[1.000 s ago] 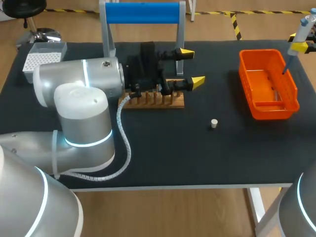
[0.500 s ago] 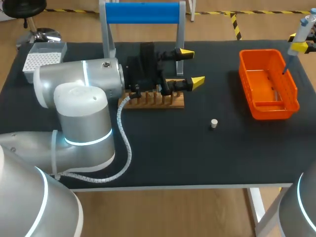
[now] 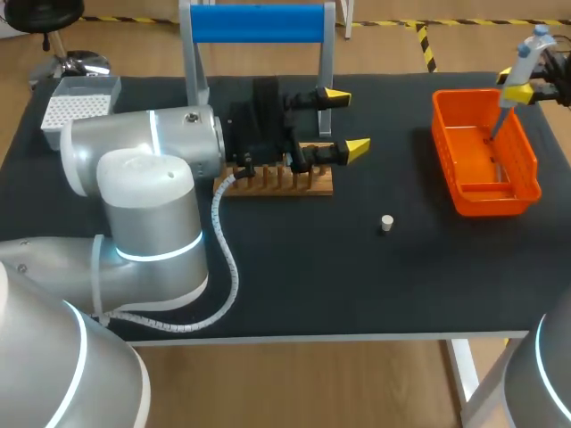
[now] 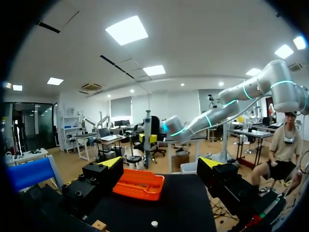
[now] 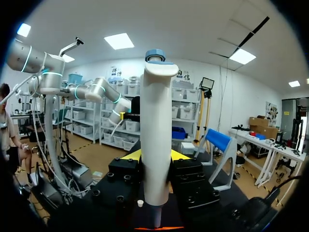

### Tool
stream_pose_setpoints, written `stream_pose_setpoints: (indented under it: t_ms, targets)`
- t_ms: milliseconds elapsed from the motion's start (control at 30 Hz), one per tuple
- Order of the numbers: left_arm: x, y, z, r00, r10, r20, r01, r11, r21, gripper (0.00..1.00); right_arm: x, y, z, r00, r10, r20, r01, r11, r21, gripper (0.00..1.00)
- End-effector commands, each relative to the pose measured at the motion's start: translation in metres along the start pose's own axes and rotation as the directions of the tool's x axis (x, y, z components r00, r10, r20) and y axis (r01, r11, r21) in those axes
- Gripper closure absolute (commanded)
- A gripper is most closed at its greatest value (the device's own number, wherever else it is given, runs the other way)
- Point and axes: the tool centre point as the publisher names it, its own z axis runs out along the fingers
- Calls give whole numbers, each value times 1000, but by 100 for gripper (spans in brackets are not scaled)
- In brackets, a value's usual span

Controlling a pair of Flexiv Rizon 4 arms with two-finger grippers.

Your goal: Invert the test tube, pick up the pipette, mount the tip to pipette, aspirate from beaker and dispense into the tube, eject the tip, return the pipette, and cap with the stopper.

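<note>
My right gripper (image 3: 516,86) is at the far right, shut on the white pipette (image 3: 526,55), which hangs tilted with its lower end over the orange basket (image 3: 526,183). In the right wrist view the pipette (image 5: 157,135) stands upright between the yellow tips of that gripper (image 5: 154,155). My left gripper (image 3: 347,121) is open above the right end of the wooden rack (image 3: 277,182), nothing between its fingers. The left wrist view shows this gripper (image 4: 161,165) open, the basket (image 4: 139,183) ahead. A small white stopper (image 3: 386,223) lies on the mat between rack and basket.
A blue-topped stand (image 3: 259,22) rises behind the rack. A white tip box (image 3: 76,102) sits at the far left corner. My left arm's big joints cover the left part of the table. The stopper (image 4: 154,224) lies just ahead of the left gripper.
My right gripper has shifted left with the pipette, carrying its lower end further over the orange basket. The left arm has kept still.
</note>
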Motion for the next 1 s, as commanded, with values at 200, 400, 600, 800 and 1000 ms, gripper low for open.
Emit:
stream_pose_setpoints:
  t_ms: [200, 400, 600, 800, 1000]
  targets:
    - [1, 1, 1, 1000, 1, 4, -1, 1000, 4, 0, 24, 10, 76, 1000, -4, 2, 4, 1000, -19, 100]
    - [1, 1, 1, 1000, 1, 4, -1, 1000, 4, 0, 42, 6, 120, 999, 33, -18, -33, 999, -13, 100]
    - [1, 1, 1, 1000, 1, 4, -1, 1000, 4, 0, 60, 4, 147, 1000, 22, 7, -22, 999, -42, 100]
    - [1, 1, 1, 1000, 1, 4, -1, 1000, 4, 0, 72, -2, 165, 1000, 23, 4, -23, 999, -23, 100]
    - [1, 1, 1, 1000, 1, 4, -1, 1000, 4, 0, 72, -5, 178, 998, 56, 25, -56, 998, -34, 100]
